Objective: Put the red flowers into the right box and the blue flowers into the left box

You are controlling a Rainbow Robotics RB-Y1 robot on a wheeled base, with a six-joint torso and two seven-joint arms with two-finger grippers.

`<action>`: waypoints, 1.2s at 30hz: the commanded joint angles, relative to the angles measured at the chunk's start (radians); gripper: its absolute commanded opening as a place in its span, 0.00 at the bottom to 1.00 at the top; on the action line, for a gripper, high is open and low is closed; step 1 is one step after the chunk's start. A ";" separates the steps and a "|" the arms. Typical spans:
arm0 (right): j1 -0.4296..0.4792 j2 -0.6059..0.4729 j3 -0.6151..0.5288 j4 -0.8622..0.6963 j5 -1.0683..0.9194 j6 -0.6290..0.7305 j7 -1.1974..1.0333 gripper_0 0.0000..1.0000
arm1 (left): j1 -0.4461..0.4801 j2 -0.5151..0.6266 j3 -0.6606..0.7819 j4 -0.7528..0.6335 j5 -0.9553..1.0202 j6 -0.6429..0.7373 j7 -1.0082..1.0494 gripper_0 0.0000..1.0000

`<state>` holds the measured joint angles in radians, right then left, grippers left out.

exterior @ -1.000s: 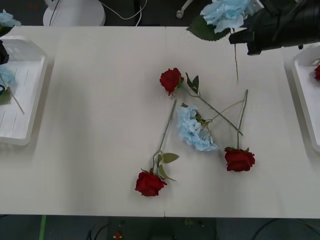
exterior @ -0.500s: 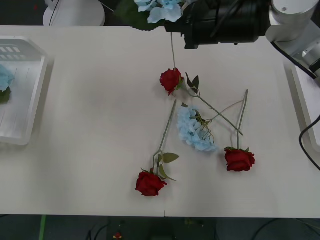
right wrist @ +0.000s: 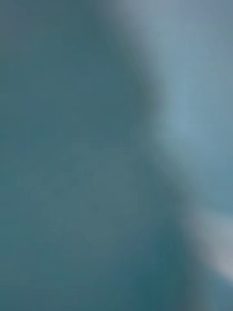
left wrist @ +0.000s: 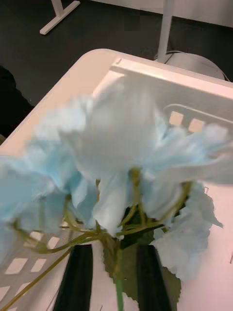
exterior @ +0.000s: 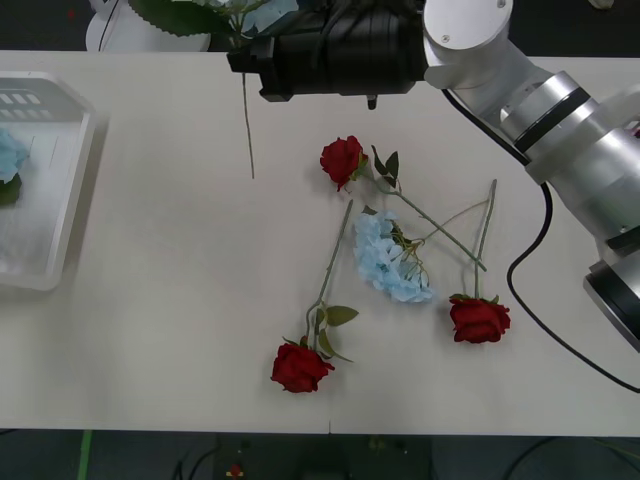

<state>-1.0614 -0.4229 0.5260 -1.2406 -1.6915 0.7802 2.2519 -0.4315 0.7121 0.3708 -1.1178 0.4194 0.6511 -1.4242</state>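
Note:
My right gripper (exterior: 246, 62) reaches across the table's far edge and is shut on a blue flower (exterior: 262, 12), whose thin stem hangs down over the table. A second blue flower (exterior: 392, 260) lies mid-table among the red flowers: one rose (exterior: 342, 160) beside it, one (exterior: 300, 367) near the front, one (exterior: 479, 320) to the right. The left box (exterior: 60, 230) holds another blue flower (exterior: 8, 158). Over the left box (left wrist: 160, 82), my left gripper (left wrist: 114, 249) is open, its black fingers (left wrist: 73, 277) on either side of a blue flower's (left wrist: 121, 155) stem. The right arm hides the right box.
The right arm's silver links (exterior: 560, 130) and a black cable (exterior: 530, 270) hang over the table's right side. A white stand base (exterior: 150, 25) sits beyond the far edge.
The right arm has swept left along the far edge, carrying the blue flower from the right side to left of centre. The left gripper has left the front view.

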 commanded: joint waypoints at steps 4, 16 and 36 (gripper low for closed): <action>-0.084 0.107 0.052 -0.020 0.125 -0.065 -0.155 0.00 | -0.039 0.052 -0.024 -0.033 0.021 -0.015 -0.068 0.80; -0.086 0.236 0.055 -0.011 0.303 -0.085 -0.328 0.00 | -0.039 0.050 -0.049 -0.361 0.355 0.328 -0.102 0.82; -0.100 0.250 0.062 -0.011 0.362 -0.091 -0.405 0.00 | 0.198 -0.051 0.105 -0.140 1.417 0.602 -1.064 1.00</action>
<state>-1.1004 -0.1950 0.5823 -1.2366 -1.3354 0.7011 1.8713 -0.2588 0.6742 0.4975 -1.3420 1.7213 1.2096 -2.2572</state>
